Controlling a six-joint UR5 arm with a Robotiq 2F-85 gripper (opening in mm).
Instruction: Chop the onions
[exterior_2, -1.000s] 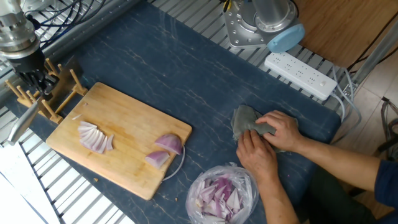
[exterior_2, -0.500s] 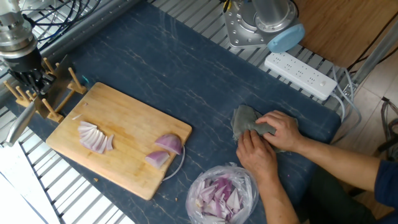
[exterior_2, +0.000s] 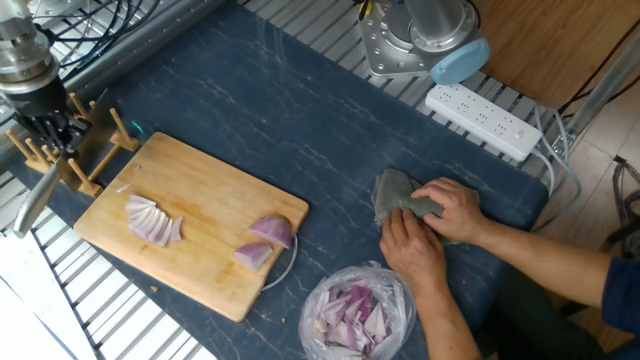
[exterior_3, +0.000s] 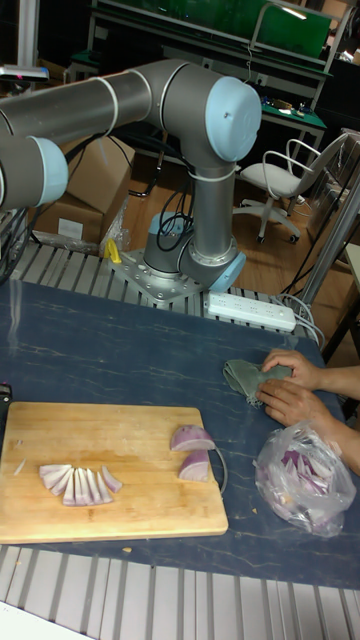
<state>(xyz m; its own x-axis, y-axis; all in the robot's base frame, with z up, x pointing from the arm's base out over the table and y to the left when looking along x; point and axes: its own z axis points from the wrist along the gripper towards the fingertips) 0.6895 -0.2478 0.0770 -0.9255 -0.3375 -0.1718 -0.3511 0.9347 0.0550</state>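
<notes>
Onions lie in two groups on the wooden cutting board (exterior_2: 190, 225) at the lower left of the fixed view: a fan of thin slices (exterior_2: 153, 220) toward the board's left end, and two uncut purple wedges (exterior_2: 264, 242) near its right edge, one just above the other and touching or nearly so. The gripper (exterior_2: 45, 125) hangs at the upper left of the frame, off the board and over a small wooden rack (exterior_2: 85, 150). A knife (exterior_2: 35, 195) points down and left from it toward the grating, so the jaws appear closed on the handle, though the grip itself is too dark to see plainly. In the tall fixed view the arm runs out of the frame at the left and the tool end is not shown.

At the right, a person's two hands (exterior_2: 430, 225) rest on a grey cloth (exterior_2: 395, 195) on the blue desk (exterior_2: 300, 120), with a clear plastic bag of chopped onion bits (exterior_2: 358, 312) just below them.

My reading is that one portion is sliced and the arm is putting the knife away in the rack. Next, the gripper would need to let go, leave the knife in the rack and move away, clear of the hands nearby.
</notes>
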